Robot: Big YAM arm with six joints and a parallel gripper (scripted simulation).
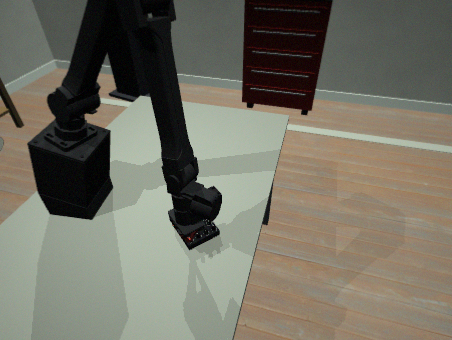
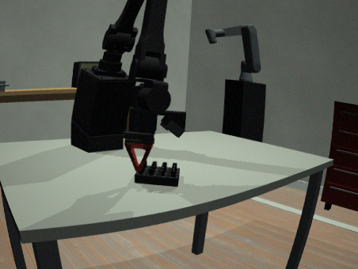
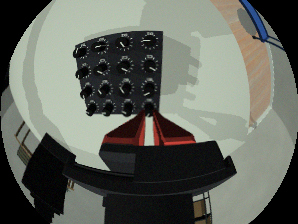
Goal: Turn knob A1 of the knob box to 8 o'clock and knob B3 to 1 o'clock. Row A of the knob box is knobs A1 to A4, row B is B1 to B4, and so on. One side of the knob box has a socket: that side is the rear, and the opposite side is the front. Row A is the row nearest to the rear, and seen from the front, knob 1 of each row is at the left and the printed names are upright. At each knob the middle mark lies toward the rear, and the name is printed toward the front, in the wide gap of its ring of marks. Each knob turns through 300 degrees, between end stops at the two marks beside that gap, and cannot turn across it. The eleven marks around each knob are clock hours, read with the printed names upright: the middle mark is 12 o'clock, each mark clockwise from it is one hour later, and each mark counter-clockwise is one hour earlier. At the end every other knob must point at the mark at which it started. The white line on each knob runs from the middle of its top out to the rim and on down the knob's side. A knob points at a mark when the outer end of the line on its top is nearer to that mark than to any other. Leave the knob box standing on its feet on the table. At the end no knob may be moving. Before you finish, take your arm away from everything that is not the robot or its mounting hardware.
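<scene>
knob box: (image 1: 203,243) (image 2: 156,181) (image 3: 136,52) standing on the pale table (image 1: 240,132) (image 2: 245,162) (image 3: 50,65), at 4 o'clock from the arm's black pedestal (image 1: 70,175) (image 2: 103,112) in my top view.
gripper: (image 1: 190,239) (image 2: 139,170) (image 3: 149,113) fingers nearly together, clamped on knob a1 (image 3: 149,107).
knob a1: at the box's 5 o'clock corner in my wrist view; i can't read its line.
red drawer cabinet: (image 1: 285,52) (image 2: 345,158) at 1 o'clock from the box in my top view.
</scene>
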